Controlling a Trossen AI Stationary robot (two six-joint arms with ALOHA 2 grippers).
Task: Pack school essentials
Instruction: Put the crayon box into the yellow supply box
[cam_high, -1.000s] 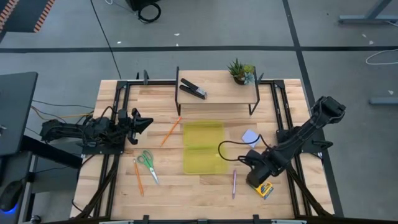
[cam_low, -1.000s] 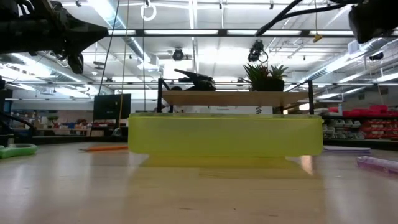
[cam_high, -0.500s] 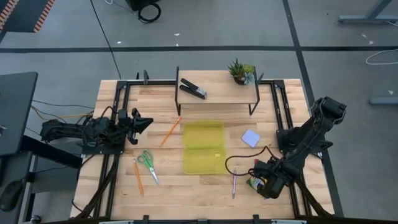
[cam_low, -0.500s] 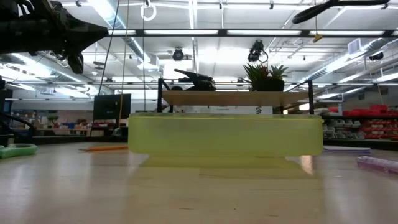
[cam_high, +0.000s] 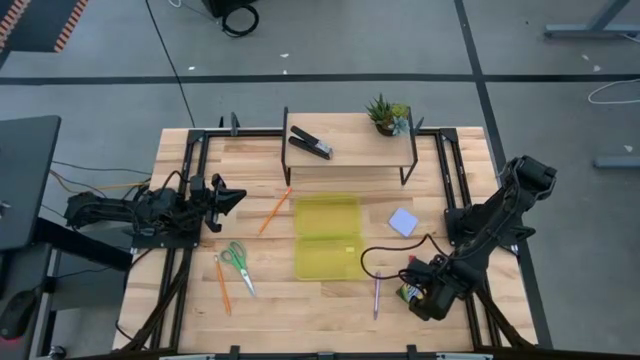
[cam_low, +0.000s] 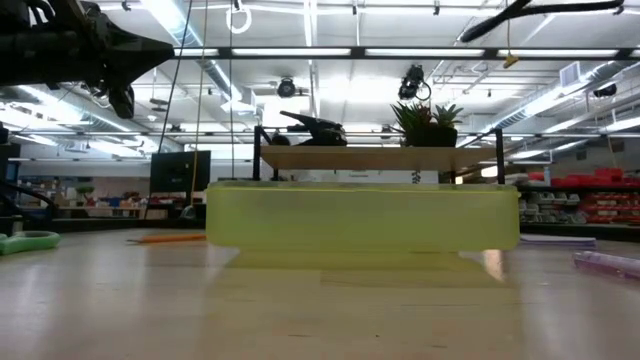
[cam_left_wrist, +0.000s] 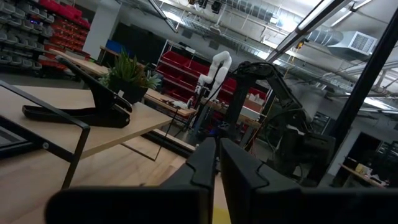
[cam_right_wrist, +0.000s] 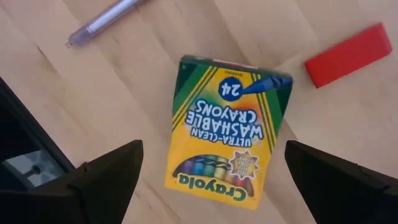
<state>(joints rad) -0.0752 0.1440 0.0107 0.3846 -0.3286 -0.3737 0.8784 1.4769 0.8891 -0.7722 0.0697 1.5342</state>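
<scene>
At the table's near right corner, the right gripper (cam_high: 425, 297) hangs over the crayon box (cam_right_wrist: 229, 132), fingers (cam_right_wrist: 102, 177) spread wide on either side of it and touching nothing. That box lies flat on the wood, with the red eraser (cam_right_wrist: 348, 55) just beside it and the purple pen (cam_high: 377, 293) lying a little to its left. Mid-table sits the yellow-green case (cam_high: 327, 238), lying open. A pale blue notepad (cam_high: 403, 221) lies to the case's right, well apart from the crayon box. Left of the case are the green-handled scissors (cam_high: 237, 263), one orange pencil (cam_high: 222, 284) near them and another (cam_high: 274, 210) farther back. Over the table's left edge waits the left gripper (cam_high: 228, 198), its fingers (cam_left_wrist: 205, 163) pressed together and holding nothing. On the raised shelf (cam_high: 350, 152) at the far side stand a black stapler (cam_high: 310, 144) and a potted plant (cam_high: 387, 114).
</scene>
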